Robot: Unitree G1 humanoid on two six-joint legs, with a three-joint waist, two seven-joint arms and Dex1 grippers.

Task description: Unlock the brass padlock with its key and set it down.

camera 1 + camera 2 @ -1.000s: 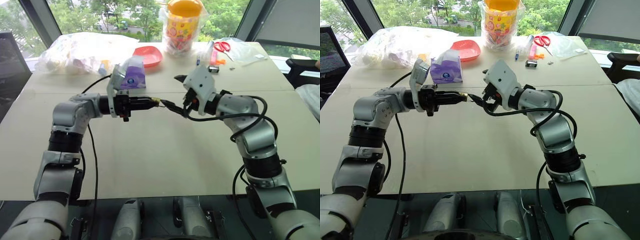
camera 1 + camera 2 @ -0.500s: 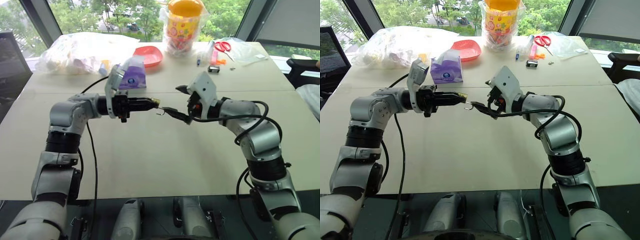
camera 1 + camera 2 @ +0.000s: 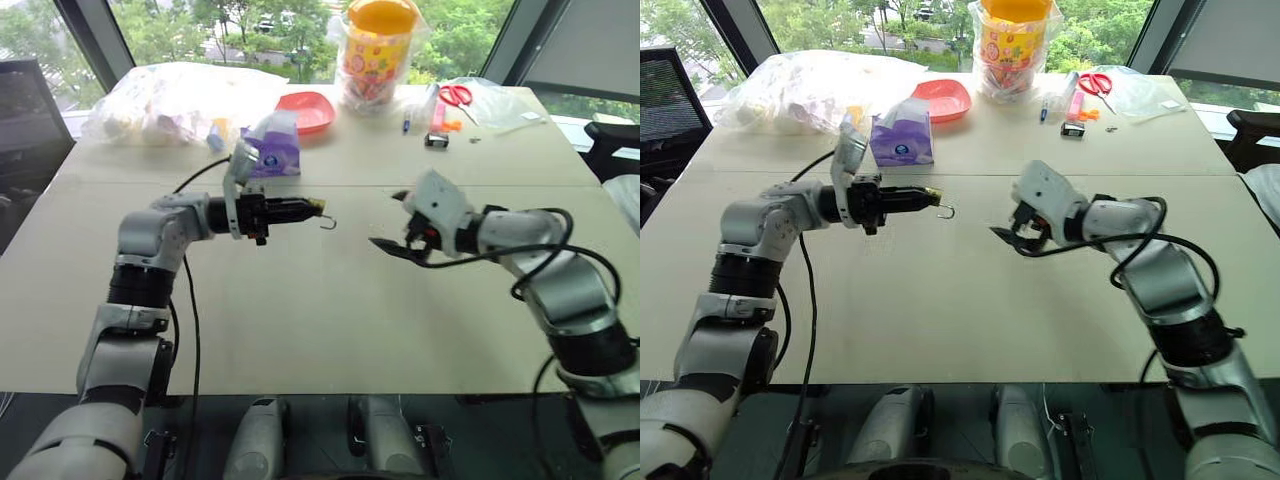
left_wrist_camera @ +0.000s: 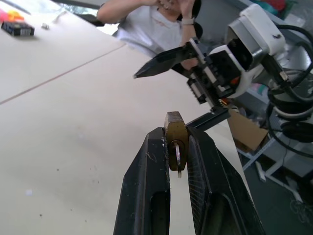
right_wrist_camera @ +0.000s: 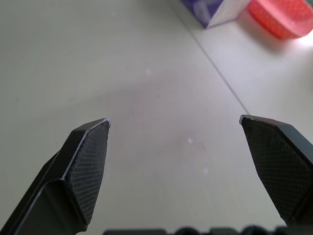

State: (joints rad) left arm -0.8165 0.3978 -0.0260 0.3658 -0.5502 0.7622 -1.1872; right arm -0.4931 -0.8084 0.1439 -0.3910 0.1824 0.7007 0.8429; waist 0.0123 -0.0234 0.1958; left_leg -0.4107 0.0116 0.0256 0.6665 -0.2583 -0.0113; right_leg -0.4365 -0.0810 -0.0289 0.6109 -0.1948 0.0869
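Left gripper [image 4: 177, 147] clamped on brass padlock [image 4: 175, 139], held level above tabletop [image 3: 300, 320], shackle [image 3: 326, 223] swung open. Right gripper [image 5: 176, 161] fingers spread wide, empty, well apart.

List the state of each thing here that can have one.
Padlock: clamped between the left gripper's fingers, shackle swung out like a hook, apparently unlocked.
Left gripper: shut on the padlock.
Right gripper: open wide, empty.
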